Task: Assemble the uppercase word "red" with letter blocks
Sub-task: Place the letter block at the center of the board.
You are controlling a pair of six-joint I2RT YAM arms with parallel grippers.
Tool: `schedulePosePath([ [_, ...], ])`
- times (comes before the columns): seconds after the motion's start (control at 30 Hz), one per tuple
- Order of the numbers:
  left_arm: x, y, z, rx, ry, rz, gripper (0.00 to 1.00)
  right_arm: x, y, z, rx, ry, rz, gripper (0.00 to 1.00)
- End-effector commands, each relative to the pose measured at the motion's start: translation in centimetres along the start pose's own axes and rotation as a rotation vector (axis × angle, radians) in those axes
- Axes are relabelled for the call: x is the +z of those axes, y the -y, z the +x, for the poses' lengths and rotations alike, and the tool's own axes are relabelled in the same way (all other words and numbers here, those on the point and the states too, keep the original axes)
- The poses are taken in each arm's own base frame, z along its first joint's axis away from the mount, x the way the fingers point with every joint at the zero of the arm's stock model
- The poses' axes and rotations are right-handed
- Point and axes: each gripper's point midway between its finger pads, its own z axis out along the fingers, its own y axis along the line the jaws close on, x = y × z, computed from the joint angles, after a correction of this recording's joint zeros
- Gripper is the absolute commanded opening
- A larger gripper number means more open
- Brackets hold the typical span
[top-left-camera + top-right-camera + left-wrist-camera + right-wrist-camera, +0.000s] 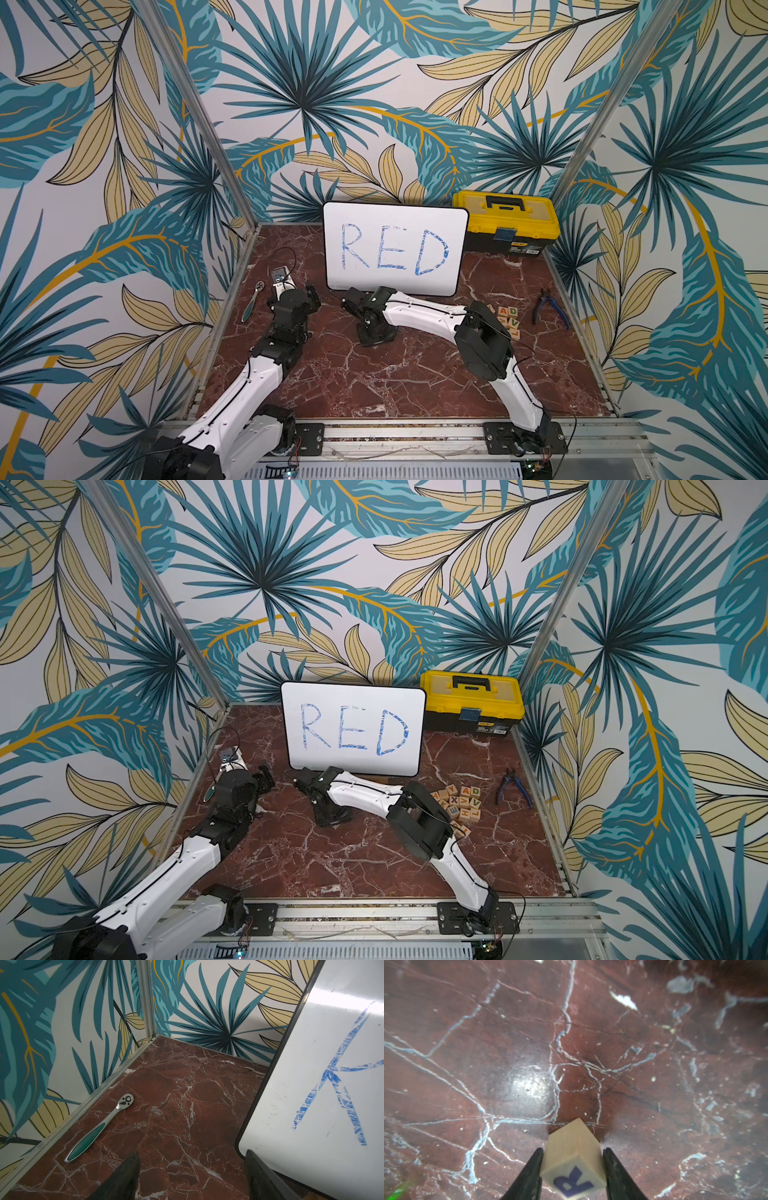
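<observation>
Placement of R block just before board, near its R end: right gripper narrow about it, grip untellable, should part evenly and lift straight, leaving room toward D; left gripper wide, empty; right wrist view alone shows R block, a top view the spare blocks.

Red marble tabletop carries ratchet, whiteboard, yellow toolbox, clustered letter blocks, blue pliers.
</observation>
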Motion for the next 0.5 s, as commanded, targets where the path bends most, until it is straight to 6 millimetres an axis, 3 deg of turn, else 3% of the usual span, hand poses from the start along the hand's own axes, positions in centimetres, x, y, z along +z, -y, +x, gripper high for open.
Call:
schedulePosePath([
  [0.0, 0.0, -0.5, 1.4, 0.009, -0.029, 0.003, 0.79, 0.3, -0.1, 0.9, 0.006, -0.036, -0.002, 0.52],
  [0.13, -0.2, -0.5, 1.4, 0.017, -0.034, 0.005, 0.79, -0.6, -0.1, 0.6, 0.002, -0.009, -0.016, 0.55],
  [0.3, -0.3, -0.5, 1.6, 0.021, -0.039, 0.012, 0.79, -3.4, 0.8, 0.0, -0.055, 0.053, -0.005, 0.56],
  [0.47, -0.1, -0.4, 1.6, 0.034, -0.044, 0.01, 0.79, -5.3, 1.6, 1.5, -0.216, 0.006, -0.023, 0.55],
])
